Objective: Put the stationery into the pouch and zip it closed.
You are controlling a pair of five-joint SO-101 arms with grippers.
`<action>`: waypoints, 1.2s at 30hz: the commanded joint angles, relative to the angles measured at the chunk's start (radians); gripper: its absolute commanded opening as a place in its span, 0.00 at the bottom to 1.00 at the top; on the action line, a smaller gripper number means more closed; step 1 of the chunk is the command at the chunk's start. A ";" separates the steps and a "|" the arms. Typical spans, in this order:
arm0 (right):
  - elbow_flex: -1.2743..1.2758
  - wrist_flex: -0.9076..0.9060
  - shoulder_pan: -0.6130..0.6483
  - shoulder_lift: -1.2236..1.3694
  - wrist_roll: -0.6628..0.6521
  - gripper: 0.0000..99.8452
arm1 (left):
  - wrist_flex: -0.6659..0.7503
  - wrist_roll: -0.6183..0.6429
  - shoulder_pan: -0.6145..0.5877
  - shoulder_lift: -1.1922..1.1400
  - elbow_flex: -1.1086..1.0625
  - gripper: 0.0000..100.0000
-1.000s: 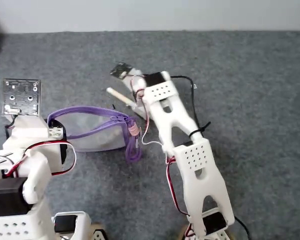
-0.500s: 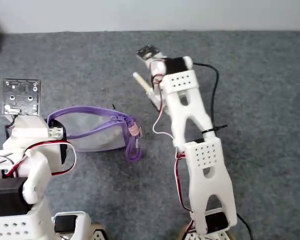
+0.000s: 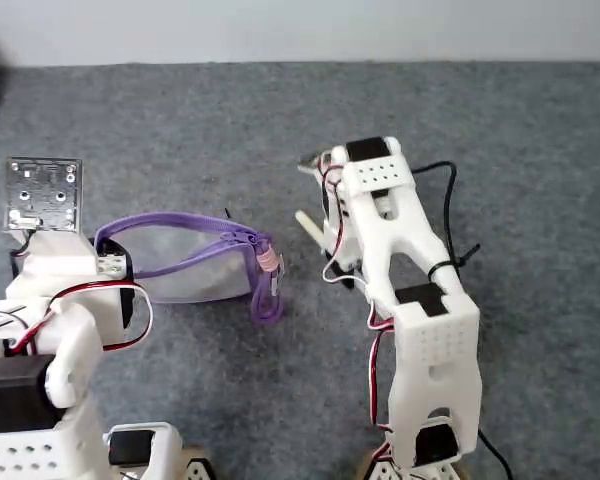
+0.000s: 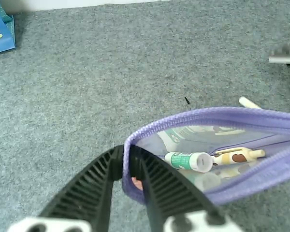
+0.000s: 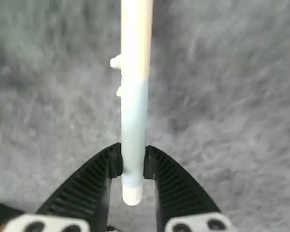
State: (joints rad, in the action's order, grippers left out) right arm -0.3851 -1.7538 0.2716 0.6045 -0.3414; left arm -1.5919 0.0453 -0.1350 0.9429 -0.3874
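Pouch (image 3: 190,262) first: in the high view we see it lying on the grey mat (image 3: 180,120), purple-edged, its mouth open and its pink zip pull (image 3: 268,262) at the end nearer the right arm. The left claw (image 3: 110,265) sits at the pouch's other end, touching it. The right claw (image 3: 330,215) is mostly hidden under its own arm, and from this view we cannot tell how its jaws stand. The pale tip of the pen (image 3: 307,222) sticks out from it toward the pouch, near the zip end but not touching it.

From the left wrist view we see the left claw (image 4: 126,164) pinched tight on the pouch's (image 4: 222,118) purple rim, one jaw outside and one inside the mouth. Inside the open pouch lie a green-and-white tube (image 4: 186,160) and, just beside it, a spotted pen (image 4: 237,156). Beyond the far rim the pale end of the pen (image 4: 249,102) shows above the mat (image 4: 87,72). A blue box (image 4: 0,29) sits at the corner, well apart from the pouch.

From the right wrist view we see the right claw (image 5: 133,159) clamped on the pen (image 5: 134,72) close to its rounded end. The long pale barrel runs straight out from the jaws over the mat (image 5: 222,96).
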 commanded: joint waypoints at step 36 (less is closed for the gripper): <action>-0.087 0.426 0.105 0.090 0.037 0.01 | -0.006 0.008 0.003 -0.011 -0.051 0.01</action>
State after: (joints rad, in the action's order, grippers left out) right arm -0.4603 -1.2873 0.3575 0.7580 -0.3383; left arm -1.5919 0.0453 -0.1350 0.9429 -0.3905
